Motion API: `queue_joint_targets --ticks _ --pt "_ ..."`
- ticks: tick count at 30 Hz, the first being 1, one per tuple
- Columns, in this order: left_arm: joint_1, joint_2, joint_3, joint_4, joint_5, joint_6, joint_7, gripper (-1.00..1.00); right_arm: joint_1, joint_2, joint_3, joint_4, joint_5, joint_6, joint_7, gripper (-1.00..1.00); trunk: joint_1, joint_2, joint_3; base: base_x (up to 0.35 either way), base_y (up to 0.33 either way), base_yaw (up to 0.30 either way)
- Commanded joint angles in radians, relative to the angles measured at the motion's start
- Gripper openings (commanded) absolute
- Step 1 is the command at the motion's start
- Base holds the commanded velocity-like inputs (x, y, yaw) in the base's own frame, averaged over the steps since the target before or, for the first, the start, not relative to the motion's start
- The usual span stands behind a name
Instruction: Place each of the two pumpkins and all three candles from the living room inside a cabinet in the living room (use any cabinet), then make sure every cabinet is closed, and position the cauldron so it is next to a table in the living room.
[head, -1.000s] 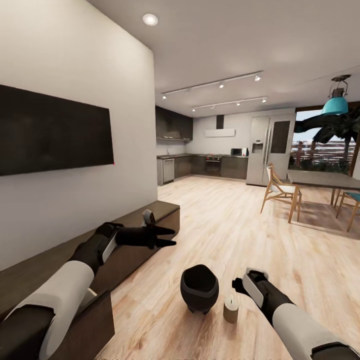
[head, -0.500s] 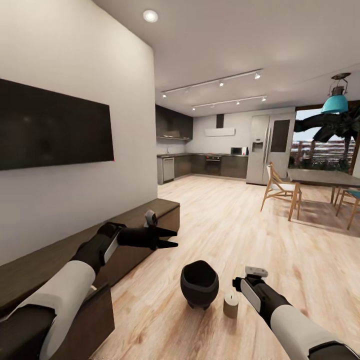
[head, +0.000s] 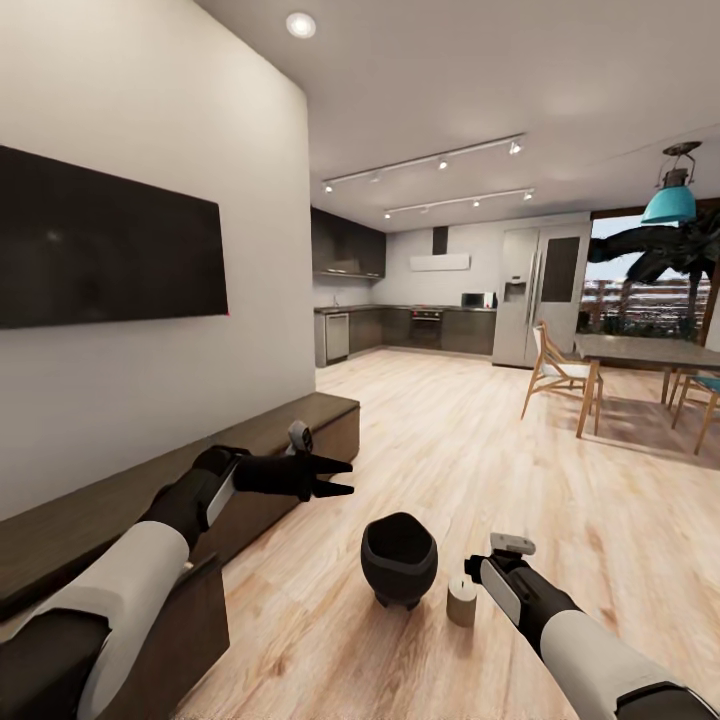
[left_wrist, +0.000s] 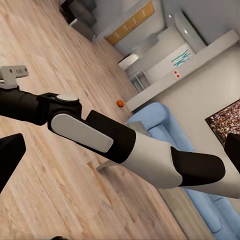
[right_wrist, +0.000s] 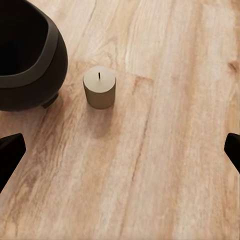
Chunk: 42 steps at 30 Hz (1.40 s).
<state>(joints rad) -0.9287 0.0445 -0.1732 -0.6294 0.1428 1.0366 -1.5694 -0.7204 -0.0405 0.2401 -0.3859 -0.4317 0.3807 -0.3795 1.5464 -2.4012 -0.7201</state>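
The black cauldron (head: 399, 560) stands on the wood floor in front of me, with a short beige candle (head: 461, 602) just right of it. My right gripper (head: 474, 572) hovers over the candle, open, its fingertips (right_wrist: 10, 150) wide apart and well clear of it. My left gripper (head: 336, 477) is held open in the air off the front of the long dark cabinet (head: 260, 445). One small orange pumpkin (left_wrist: 120, 103) lies on the floor far off, near a blue sofa (left_wrist: 160, 127). The low table is partly in view.
A dark panel (head: 185, 650) of the cabinet juts out by my left arm, like an open door. A TV (head: 100, 240) hangs on the wall above. A dining table (head: 640, 352) with chairs stands far right, and the kitchen lies at the back.
My right wrist has rolled and edged slightly closer above the candle. The head view has shifted a little. The left arm, cauldron and candle stay where they were.
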Motion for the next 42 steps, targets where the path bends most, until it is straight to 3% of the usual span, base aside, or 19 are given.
queue_joint_targets --ticks 1,15,19,21,25,30,42 --pt "-0.001 0.001 -0.006 0.0 0.008 0.011 -0.001 1.0 -0.001 -0.001 0.008 -0.002 -0.008 0.006 -0.007 1.0 0.004 -0.008 -0.004 0.0 0.0 0.0" --pt "-0.001 0.001 -0.006 0.0 0.008 0.011 -0.001 1.0 -0.001 -0.003 0.01 -0.001 -0.004 0.009 0.002 1.0 0.054 -0.099 -0.049 0.0 0.0 0.0" --pt "-0.001 0.001 -0.006 0.0 0.008 0.011 -0.001 1.0 -0.001 -0.008 0.005 -0.001 -0.011 0.008 0.075 1.0 0.056 -0.1 -0.065 0.0 0.0 0.0" --pt "-0.001 0.001 -0.006 0.0 0.008 0.011 -0.001 1.0 0.0 -0.016 0.0 -0.001 -0.012 0.004 0.171 1.0 0.057 -0.1 -0.072 0.0 0.0 0.0" --pt "-0.001 0.001 -0.006 0.0 0.008 0.011 -0.001 1.0 0.002 -0.025 -0.004 -0.002 -0.012 -0.022 0.221 1.0 0.059 -0.101 -0.088 0.0 0.0 0.0" --pt "-0.001 0.0 -0.006 0.0 0.008 0.011 -0.001 1.0 0.002 -0.027 -0.005 -0.002 -0.01 -0.086 0.229 1.0 0.061 -0.103 -0.107 0.0 0.0 0.0" --pt "-0.001 0.001 -0.006 0.0 0.008 0.011 -0.001 1.0 0.003 -0.028 -0.014 -0.002 -0.012 -0.106 0.204 1.0 0.066 -0.105 -0.153 0.0 0.0 0.0"
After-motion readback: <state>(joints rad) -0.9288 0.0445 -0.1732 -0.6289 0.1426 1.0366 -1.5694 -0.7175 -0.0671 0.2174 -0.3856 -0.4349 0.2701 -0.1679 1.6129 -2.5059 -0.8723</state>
